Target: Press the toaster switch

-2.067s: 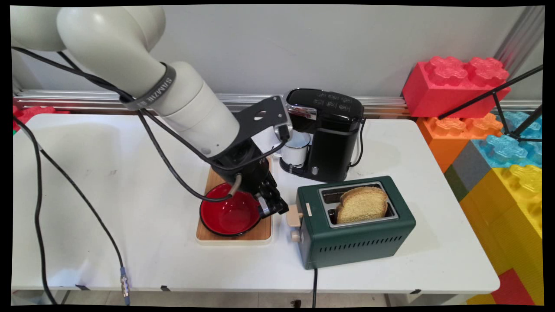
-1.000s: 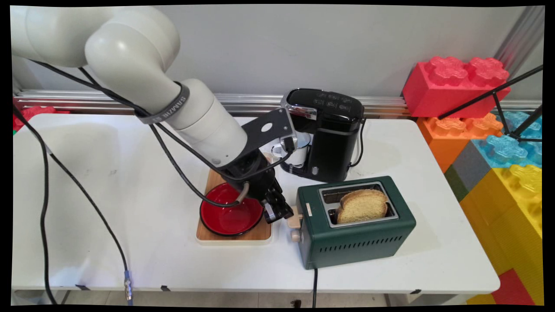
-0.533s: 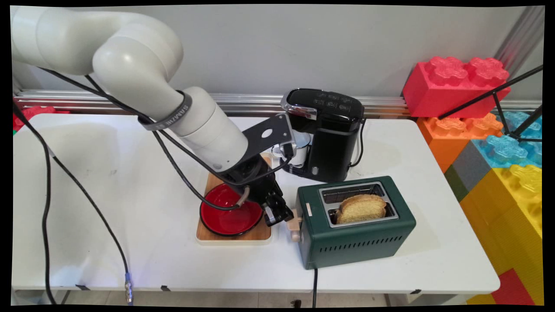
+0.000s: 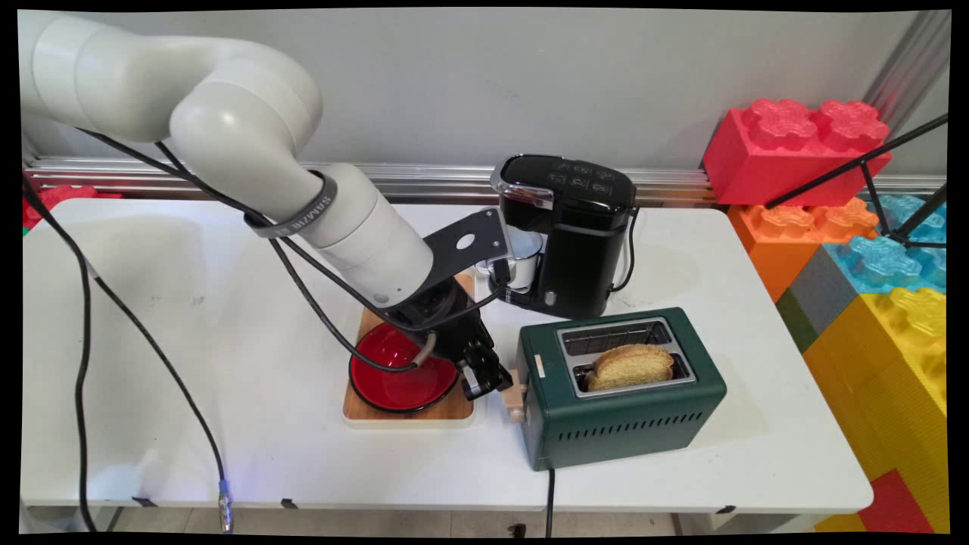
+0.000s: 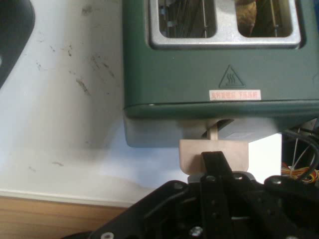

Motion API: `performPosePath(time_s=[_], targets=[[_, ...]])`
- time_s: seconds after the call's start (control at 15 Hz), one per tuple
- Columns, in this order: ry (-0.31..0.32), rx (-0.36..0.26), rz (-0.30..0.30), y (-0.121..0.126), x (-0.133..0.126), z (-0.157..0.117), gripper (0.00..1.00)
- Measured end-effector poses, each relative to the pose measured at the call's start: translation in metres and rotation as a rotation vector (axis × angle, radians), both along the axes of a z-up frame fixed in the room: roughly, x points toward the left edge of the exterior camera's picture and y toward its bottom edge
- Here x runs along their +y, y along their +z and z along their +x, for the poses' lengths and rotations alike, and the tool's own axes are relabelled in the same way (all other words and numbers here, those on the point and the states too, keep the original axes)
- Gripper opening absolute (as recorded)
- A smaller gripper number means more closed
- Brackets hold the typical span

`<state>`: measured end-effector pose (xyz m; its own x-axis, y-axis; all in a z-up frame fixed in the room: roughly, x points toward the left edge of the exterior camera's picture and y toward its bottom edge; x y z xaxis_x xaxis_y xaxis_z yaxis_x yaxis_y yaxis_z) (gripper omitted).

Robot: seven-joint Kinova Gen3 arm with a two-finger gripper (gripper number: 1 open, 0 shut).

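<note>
Since earlier, the toaster's lever (image 5: pixel 213 154) has gone down and the bread (image 4: pixel 632 366) sunk; the tool (image 4: pixel 493 382), fingers together, presses it.

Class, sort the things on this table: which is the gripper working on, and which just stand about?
In use: black gripper, set on the beige lever of the dark green metal toaster, which holds a brown bread slice.

Standing about: red bowl on a wooden tray; black coffee machine with a white mug; big plastic toy blocks.
</note>
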<state>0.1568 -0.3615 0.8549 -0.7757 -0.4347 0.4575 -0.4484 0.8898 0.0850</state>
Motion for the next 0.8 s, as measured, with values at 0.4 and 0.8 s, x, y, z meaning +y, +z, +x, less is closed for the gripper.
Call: performPosePath(time_s=[0.4, 0.8], targets=[[-0.001, 0.005, -0.004, -0.008, -0.002, 0.0, 0.0], [0.002, 0.012, -0.006, -0.014, -0.002, 0.002, 0.0]])
